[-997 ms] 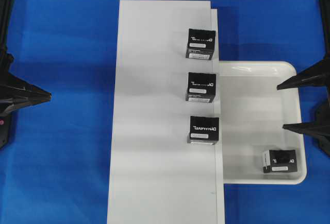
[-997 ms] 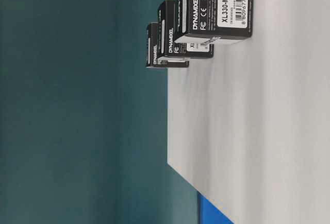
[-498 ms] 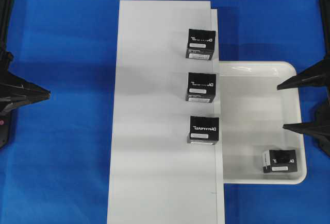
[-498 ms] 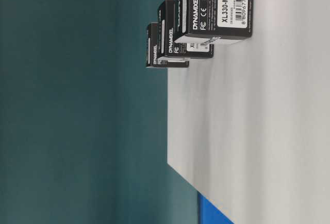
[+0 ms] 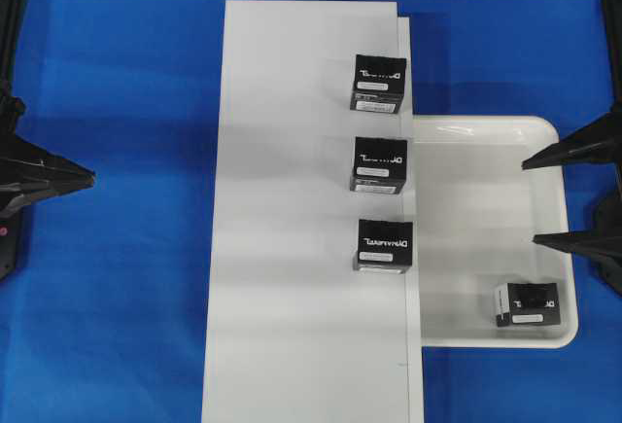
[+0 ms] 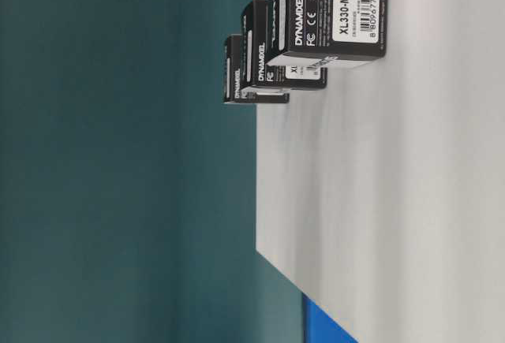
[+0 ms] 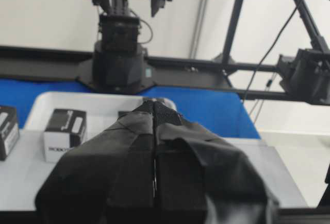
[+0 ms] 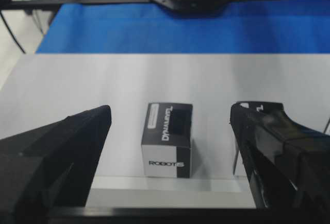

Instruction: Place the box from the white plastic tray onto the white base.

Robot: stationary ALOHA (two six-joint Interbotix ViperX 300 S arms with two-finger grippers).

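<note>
Blue table [image 5: 117,297]: white base [image 5: 292,199], tray [image 5: 486,209].

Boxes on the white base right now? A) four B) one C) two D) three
D: three black boxes stand in a row along the white base, at and; a fourth box sits in the white plastic tray.

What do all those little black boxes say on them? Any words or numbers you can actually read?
"DYNAMIXEL": side of the nearest box, table-level view.
"XL330-M288-T": same box's white label.
"FC CE": same box.
"ROBOTIS": white end of a box, right wrist view.
"DYNAMIXEL": that box's top.
Small label print: too small to read.
</note>
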